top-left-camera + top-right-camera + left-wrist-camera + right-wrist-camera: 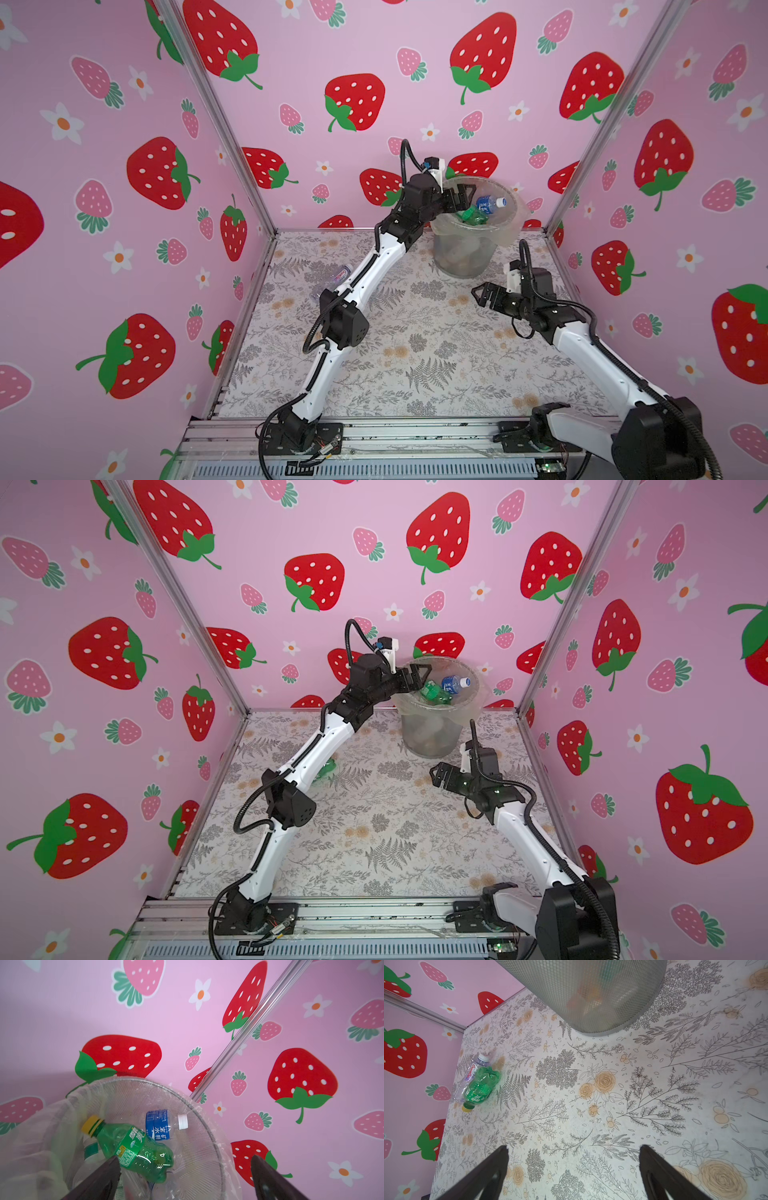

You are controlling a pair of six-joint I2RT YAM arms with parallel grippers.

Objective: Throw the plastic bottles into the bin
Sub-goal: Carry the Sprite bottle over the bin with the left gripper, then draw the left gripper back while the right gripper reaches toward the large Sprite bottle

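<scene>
Along the left edge of the surface (415, 374), a clear bottle (472, 1068) and a green bottle (479, 1086) are lying side by side, at a slant to it, nearer my left arm. I'm hovering the left end effector (463, 199), spread and empty, over the bin (465, 257); the right end effector (480, 295) is hanging spread too.

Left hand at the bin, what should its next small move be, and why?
Probably lift the left hand back off the bin: its jaws stand open and empty, one green bottle lies inside, and a clear bottle and a second green bottle wait on the table.
</scene>
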